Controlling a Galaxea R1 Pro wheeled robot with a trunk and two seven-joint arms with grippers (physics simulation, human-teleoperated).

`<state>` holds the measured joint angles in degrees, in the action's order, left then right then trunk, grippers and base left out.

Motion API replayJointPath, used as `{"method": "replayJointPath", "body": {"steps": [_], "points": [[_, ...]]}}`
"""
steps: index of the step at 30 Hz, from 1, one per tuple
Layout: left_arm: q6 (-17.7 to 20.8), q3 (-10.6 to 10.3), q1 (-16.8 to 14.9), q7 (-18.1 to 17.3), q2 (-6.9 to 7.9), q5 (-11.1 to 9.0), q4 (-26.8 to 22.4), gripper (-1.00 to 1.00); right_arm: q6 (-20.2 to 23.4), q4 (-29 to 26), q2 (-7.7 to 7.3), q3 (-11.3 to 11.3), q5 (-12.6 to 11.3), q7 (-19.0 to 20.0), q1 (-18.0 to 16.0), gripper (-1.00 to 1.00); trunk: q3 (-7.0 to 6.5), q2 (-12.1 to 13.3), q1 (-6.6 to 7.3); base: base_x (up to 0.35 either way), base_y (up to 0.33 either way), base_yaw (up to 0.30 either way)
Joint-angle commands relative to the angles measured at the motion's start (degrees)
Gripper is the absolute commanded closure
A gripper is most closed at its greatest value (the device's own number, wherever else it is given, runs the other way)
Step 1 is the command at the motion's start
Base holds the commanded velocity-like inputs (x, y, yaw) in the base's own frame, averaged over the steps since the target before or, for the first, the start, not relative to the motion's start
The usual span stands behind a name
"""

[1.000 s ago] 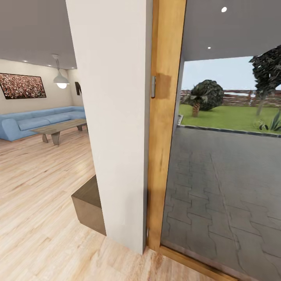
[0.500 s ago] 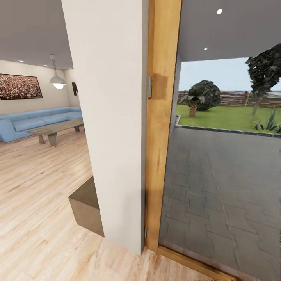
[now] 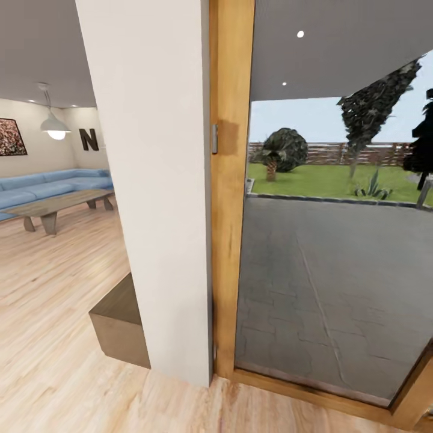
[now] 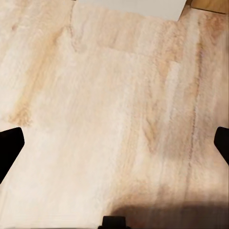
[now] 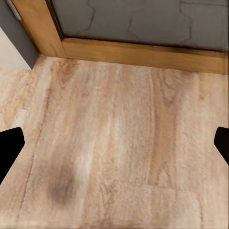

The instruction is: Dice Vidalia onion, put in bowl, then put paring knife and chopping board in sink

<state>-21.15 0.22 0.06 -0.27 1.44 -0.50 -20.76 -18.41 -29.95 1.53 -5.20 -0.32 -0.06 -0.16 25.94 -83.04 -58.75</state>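
The sink, onion, chopping board, paring knife, bowl and countertop are out of view. In the left wrist view my left gripper (image 4: 114, 148) hangs open over pale wooden floor, its dark fingertips (image 4: 9, 148) far apart at the picture's two sides. My right gripper (image 5: 114, 148) is open too, with nothing between its fingers, above floorboards close to a wooden door sill (image 5: 143, 52).
A white wall end (image 3: 150, 180) and a wooden door frame (image 3: 228, 210) stand close ahead. Right of them is a glazed opening onto a grey paved patio (image 3: 331, 270) and garden. A low brown block (image 3: 117, 322) sits at the wall's foot. A blue sofa (image 3: 48, 183) and coffee table (image 3: 54, 207) lie far left.
The whole head picture has slid to the left, so the camera has turned to the right. More of the patio and the frame's lower right corner shows now.
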Motion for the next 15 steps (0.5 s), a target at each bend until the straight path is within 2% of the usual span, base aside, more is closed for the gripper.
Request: {"method": "replayJointPath", "body": {"steps": [1,15], "points": [[-0.2,0.0,0.0,-0.1,-0.01,0.0,0.2,-1.0,-0.1,0.0,0.06,-0.6,0.0,0.1,0.0,-1.0,0.04,0.0,0.02,-0.23,0.199,-0.287],[-0.1,-0.3,0.0,-0.1,-0.47,0.1,1.0,-1.0,0.0,-0.1,0.06,-1.0,0.0,0.1,0.0,-1.0,0.45,0.0,0.02,-0.259,0.198,-0.288]]}}
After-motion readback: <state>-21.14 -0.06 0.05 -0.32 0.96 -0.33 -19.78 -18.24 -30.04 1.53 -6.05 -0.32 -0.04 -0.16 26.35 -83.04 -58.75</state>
